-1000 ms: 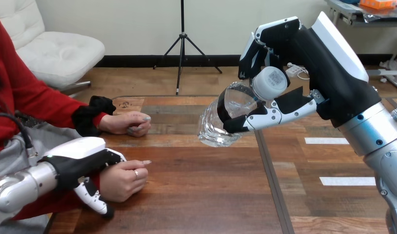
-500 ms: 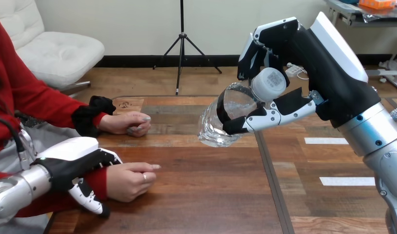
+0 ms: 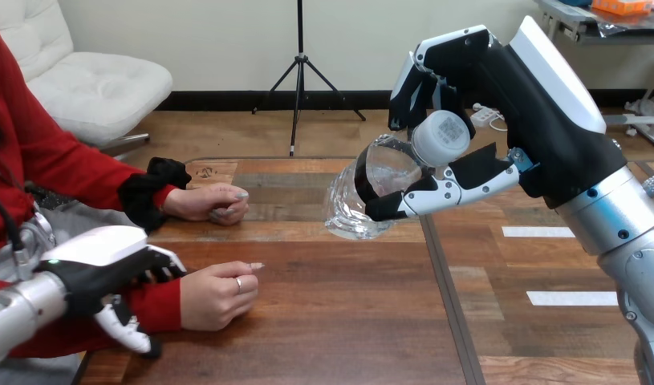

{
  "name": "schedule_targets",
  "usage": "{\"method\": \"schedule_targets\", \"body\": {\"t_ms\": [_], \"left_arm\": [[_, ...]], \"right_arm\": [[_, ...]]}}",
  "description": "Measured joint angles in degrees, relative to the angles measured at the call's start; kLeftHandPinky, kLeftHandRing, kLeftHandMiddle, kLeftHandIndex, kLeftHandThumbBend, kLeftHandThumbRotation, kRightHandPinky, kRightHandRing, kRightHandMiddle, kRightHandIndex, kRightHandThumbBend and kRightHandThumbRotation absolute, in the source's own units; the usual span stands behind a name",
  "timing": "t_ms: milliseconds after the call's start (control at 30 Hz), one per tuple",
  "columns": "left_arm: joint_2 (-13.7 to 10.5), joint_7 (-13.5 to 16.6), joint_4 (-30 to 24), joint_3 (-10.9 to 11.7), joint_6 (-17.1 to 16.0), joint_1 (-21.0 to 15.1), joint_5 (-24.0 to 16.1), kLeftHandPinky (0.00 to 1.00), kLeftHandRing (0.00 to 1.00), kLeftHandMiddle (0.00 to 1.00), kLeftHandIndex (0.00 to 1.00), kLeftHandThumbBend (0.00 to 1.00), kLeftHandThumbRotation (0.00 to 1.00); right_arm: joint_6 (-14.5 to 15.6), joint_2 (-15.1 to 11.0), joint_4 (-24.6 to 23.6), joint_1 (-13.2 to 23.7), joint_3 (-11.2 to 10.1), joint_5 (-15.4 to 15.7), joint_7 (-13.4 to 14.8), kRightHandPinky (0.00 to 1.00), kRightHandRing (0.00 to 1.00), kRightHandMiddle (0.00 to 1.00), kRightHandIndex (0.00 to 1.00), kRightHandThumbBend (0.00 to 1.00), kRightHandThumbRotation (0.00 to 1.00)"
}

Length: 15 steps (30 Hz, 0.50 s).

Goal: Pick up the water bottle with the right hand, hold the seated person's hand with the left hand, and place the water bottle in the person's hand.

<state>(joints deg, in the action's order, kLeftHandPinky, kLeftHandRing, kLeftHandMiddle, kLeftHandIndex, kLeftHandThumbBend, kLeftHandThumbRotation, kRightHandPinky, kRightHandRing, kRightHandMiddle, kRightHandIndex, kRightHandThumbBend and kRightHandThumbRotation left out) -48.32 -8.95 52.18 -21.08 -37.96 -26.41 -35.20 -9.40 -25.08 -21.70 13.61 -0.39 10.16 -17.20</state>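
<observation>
While the right hand [image 3: 493,90] grasps the water bottle [image 3: 362,196], fingers and thumb wrapped round it, the bottle hangs tilted above the desk [image 3: 347,321] with its white cap [image 3: 441,138] toward the camera. The left hand [image 3: 99,261] lies over the red sleeve [image 3: 151,309] just behind the person's nearer hand [image 3: 215,293], a loose fist on the desk; whether it grips cannot be told. The person's farther hand [image 3: 211,202] rests on the desk, left of the bottle.
</observation>
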Motion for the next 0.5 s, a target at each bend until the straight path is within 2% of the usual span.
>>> {"method": "schedule_targets", "body": {"t_ms": [500], "left_arm": [[-1.69, 2.25, -0.32, 0.47, 0.17, 1.3, -1.16, 0.59, 0.64, 0.68, 0.7, 1.0, 0.1]], "right_arm": [[-0.03, 0.01, 0.0, 0.12, 0.0, 0.97, 0.04, 0.06, 0.11, 0.16, 0.22, 1.0, 0.0]]}}
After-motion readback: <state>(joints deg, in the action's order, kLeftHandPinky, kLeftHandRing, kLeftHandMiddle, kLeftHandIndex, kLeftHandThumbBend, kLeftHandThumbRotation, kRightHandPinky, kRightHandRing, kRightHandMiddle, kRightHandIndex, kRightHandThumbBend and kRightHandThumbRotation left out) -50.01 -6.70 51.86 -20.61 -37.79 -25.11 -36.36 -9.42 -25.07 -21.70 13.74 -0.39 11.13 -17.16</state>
